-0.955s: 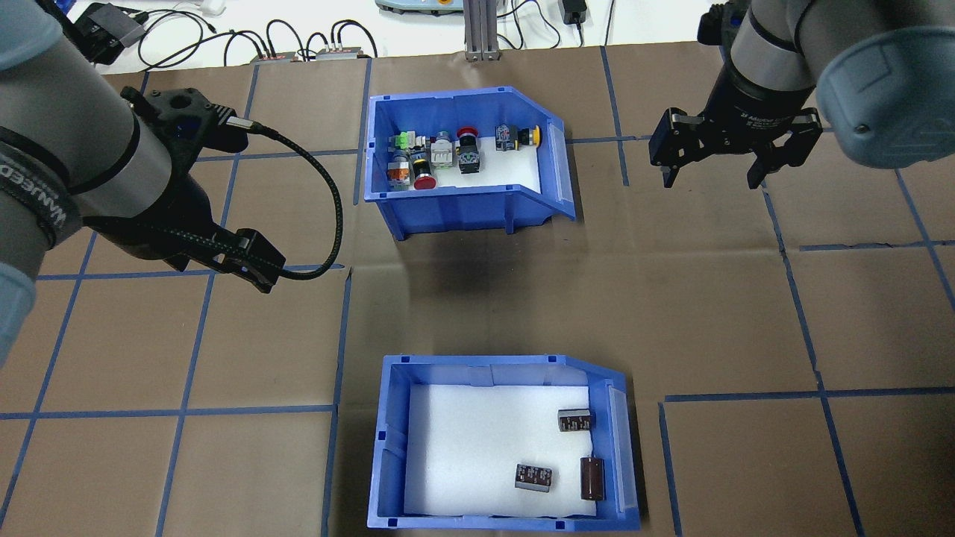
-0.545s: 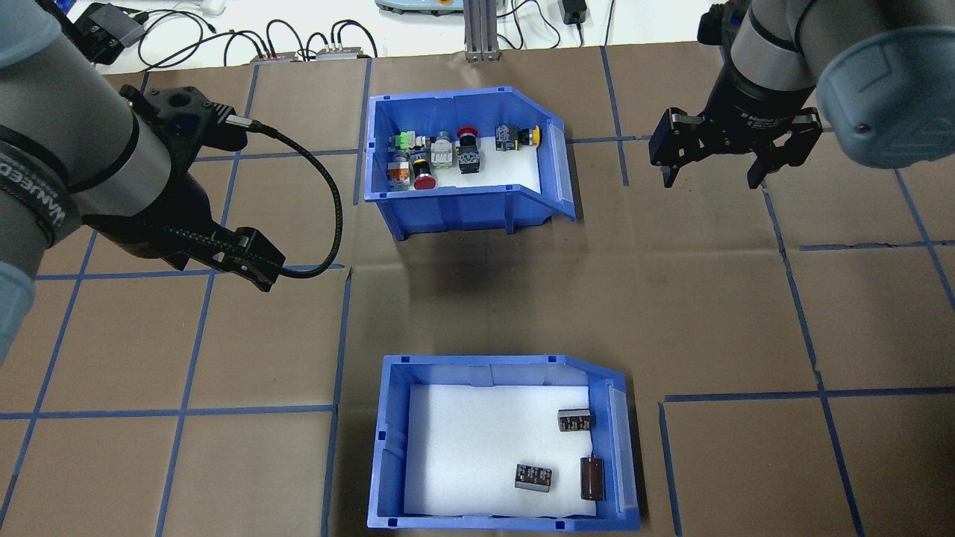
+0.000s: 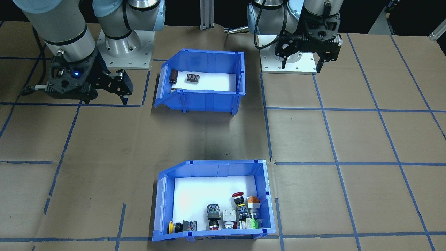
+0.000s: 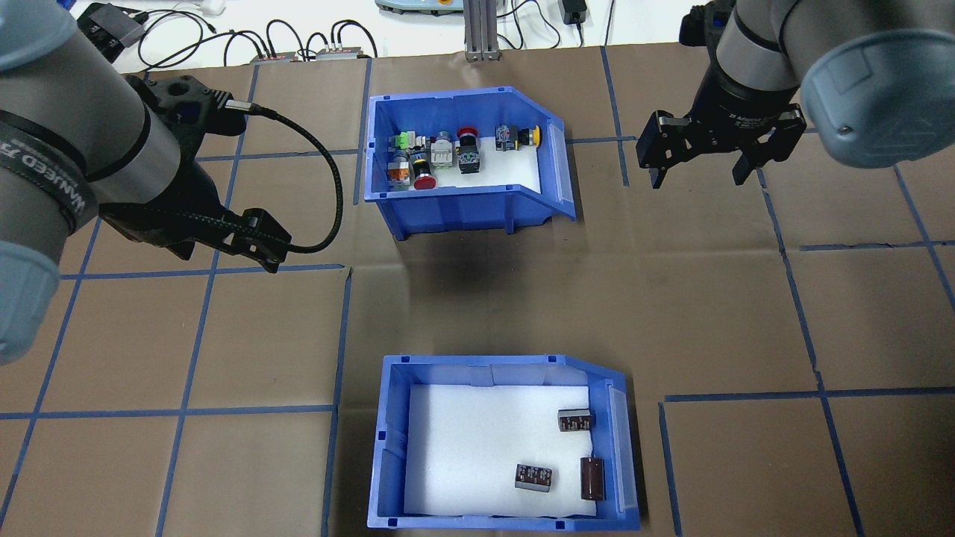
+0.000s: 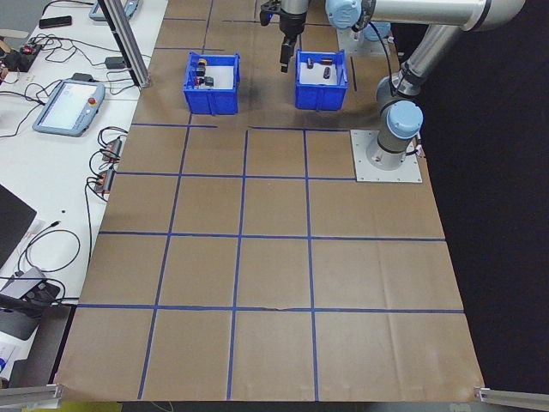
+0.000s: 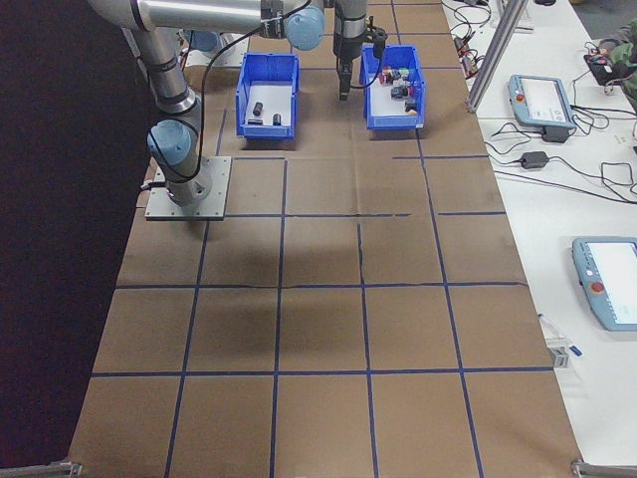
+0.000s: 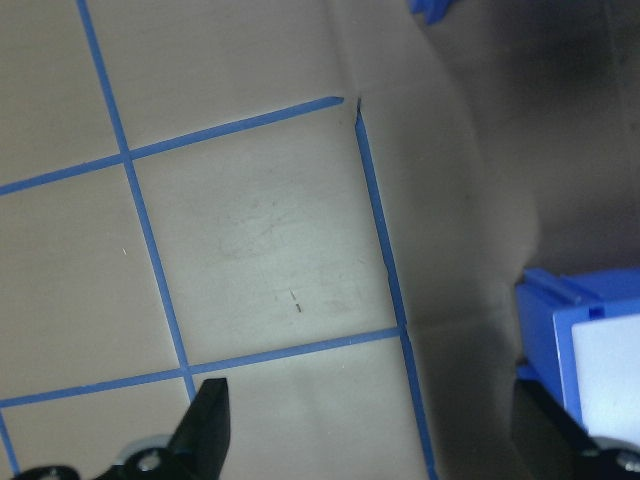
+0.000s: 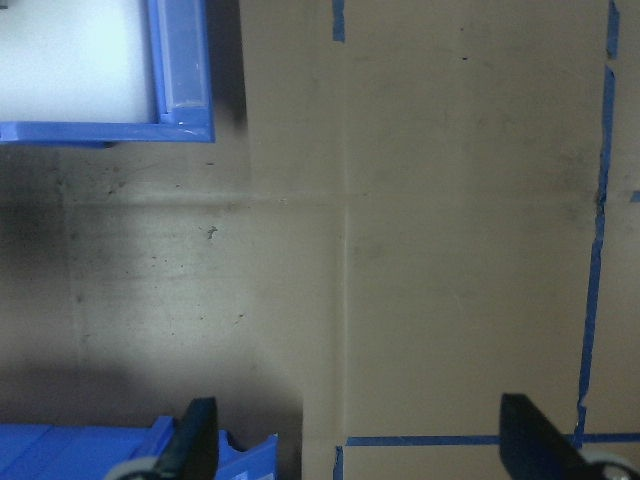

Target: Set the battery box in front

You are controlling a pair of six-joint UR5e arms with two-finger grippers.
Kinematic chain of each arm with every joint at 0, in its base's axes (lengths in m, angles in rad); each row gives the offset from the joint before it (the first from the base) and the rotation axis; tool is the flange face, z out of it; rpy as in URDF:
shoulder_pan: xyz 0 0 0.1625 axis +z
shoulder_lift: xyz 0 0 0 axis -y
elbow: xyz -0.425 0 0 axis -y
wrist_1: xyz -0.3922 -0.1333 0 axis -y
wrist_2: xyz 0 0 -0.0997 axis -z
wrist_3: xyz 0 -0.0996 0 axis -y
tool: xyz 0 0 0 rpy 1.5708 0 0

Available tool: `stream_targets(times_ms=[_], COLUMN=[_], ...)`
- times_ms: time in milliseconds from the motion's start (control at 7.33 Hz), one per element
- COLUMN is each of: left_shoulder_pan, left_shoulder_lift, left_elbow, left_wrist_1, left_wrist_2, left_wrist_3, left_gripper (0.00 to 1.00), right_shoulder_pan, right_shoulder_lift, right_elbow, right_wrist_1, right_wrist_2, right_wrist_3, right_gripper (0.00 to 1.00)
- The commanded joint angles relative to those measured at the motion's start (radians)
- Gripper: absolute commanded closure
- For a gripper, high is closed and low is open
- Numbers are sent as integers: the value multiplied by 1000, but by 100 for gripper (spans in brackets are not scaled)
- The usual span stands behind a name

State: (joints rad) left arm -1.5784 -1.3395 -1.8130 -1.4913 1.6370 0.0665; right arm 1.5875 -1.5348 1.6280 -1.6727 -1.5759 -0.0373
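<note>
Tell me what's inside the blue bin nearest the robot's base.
The battery box holds three dark parts lying on white foam. Nothing else shows; under the foam is hidden.

battery box (image 4: 392, 447): on the desk (image 4: 522, 298), nearest the robot, three parts (image 4: 533, 477) in it
switch bin (image 4: 462, 205): on the far side, straight beyond the battery box
left hand (image 4: 257, 246): over the desk, left of the gap between the bins
right hand (image 4: 697, 160): right of the switch bin
</note>
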Motion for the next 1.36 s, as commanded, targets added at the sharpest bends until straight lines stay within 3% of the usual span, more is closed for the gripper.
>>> stream_targets(times_ms=[0, 136, 273, 545, 955, 1227], left_shoulder_pan=[0, -2, -5, -55, -284, -430], left_shoulder_lift=[23, 23, 28, 43, 46, 49], left_elbow=[-35, -37, -37, -67, -170, -247], left_wrist_1=[19, 11, 2, -20, 9, 68], left_wrist_2=[-8, -9, -47, -84, -88, -107], left_wrist_3=[-388, -513, -660, -1039, -1529, -1840], left_gripper=[1, 1, 1, 1, 1, 1], right_shoulder_pan=[46, 70, 113, 220, 336, 390], right_shoulder_lift=[43, 85, 147, 307, 480, 550], right_elbow=[-11, -42, -90, -256, -471, -522], right_wrist_1=[-44, -53, -56, -74, -73, -74], right_wrist_2=[0, 0, 0, 0, 2, -1], right_wrist_3=[-159, -235, -303, -479, -836, -1042], right_gripper=[0, 0, 0, 0, 0, 1])
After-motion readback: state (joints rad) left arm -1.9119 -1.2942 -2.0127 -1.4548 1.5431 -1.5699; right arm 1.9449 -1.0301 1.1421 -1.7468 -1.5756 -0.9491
